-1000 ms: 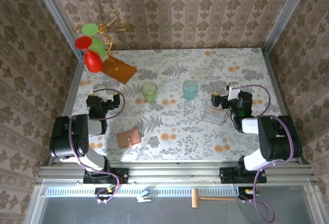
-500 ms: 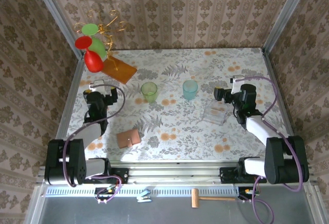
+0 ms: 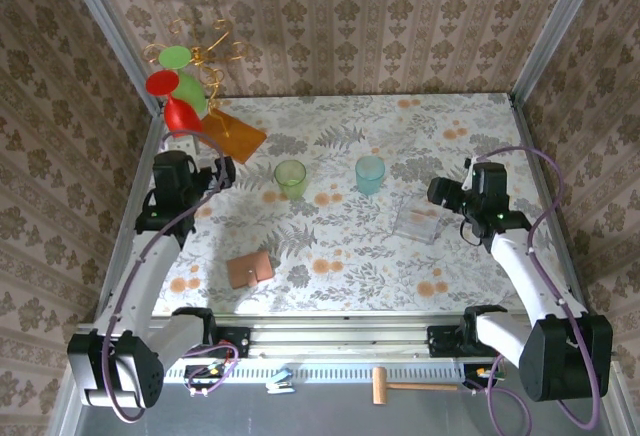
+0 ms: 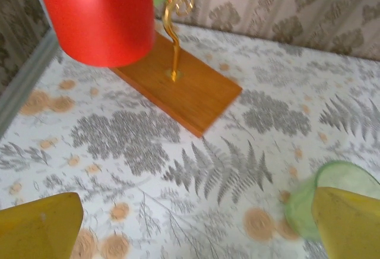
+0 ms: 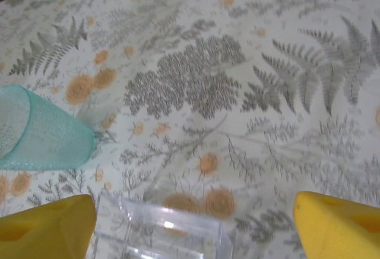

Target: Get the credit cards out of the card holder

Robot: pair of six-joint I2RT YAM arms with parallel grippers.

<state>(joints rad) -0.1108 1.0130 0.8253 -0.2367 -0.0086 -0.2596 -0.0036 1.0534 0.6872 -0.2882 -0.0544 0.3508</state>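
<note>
at the far left of the table our left gripper (image 3: pixel 222 171) hangs with fingers spread wide and empty, near the green cup (image 3: pixel 290 178), while our right gripper (image 3: pixel 440 193), fingers parted too, hovers just beside the clear box (image 3: pixel 418 220) holding nothing. the card holder (image 3: pixel 249 269) lies folded toward the near edge, well apart from both; the credit cards we cannot make out. we judge we are only at the approach: one claw must reach the holder and open it.

Card holder (image 3: pixel 249 270) seemingly matt leather; board (image 4: pixel 196 92) smooth wood.
</note>
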